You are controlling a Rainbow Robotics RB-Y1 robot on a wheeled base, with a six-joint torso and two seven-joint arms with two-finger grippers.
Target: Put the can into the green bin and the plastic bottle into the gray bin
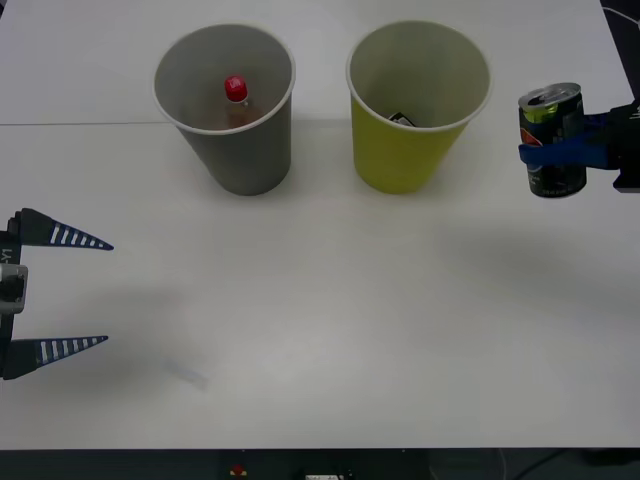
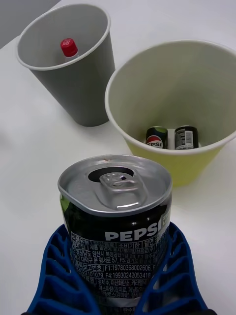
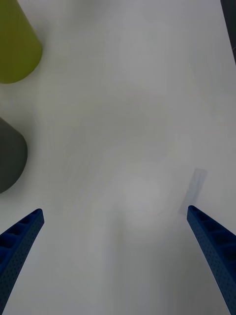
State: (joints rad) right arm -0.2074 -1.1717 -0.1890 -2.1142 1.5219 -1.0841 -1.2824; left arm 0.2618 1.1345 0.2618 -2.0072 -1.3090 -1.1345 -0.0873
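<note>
While the can (image 1: 552,140) hangs upright at right edge of front view, clamped by right gripper (image 1: 560,148), just beside green bin (image 1: 418,106) | bin holds 2 cans already | plastic bottle (image 1: 236,98) inside gray bin (image 1: 226,108), upper left | left gripper (image 1: 60,292) spread wide, lower left over table (image 1: 320,330).

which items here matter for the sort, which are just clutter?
Job:
- can, held by right hand
- green bin
- plastic bottle, inside gray bin
- left hand, open, idle

Lying about:
- two cans already in green bin
</note>
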